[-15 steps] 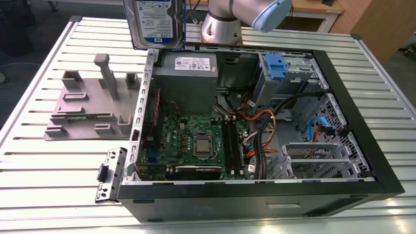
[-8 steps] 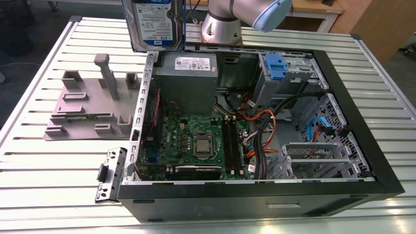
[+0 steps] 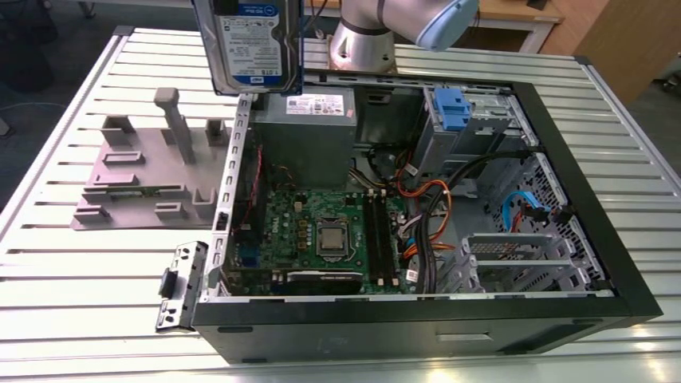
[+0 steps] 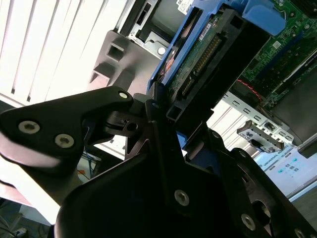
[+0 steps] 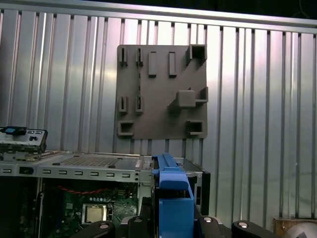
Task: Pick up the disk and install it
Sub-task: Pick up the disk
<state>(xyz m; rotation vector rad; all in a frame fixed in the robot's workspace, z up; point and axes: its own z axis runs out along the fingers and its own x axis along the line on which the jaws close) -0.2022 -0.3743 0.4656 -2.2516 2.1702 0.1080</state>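
The disk (image 3: 255, 44) hangs at 11 o'clock above the open computer case (image 3: 426, 319), with the gripper (image 4: 163, 114) clamped firmly on its blue-bracketed edges. The grey stand (image 3: 117, 179) sits at the case's 9 o'clock. A steady, square carry clear of the case rim looks wisest.

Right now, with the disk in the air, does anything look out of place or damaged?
Nothing looks damaged or spilled. The end effector grips the disk upright above the open computer case. One oddity: a small metal bracket sticks out from the case's side at the exterior view's left, and may just be a hinged latch.
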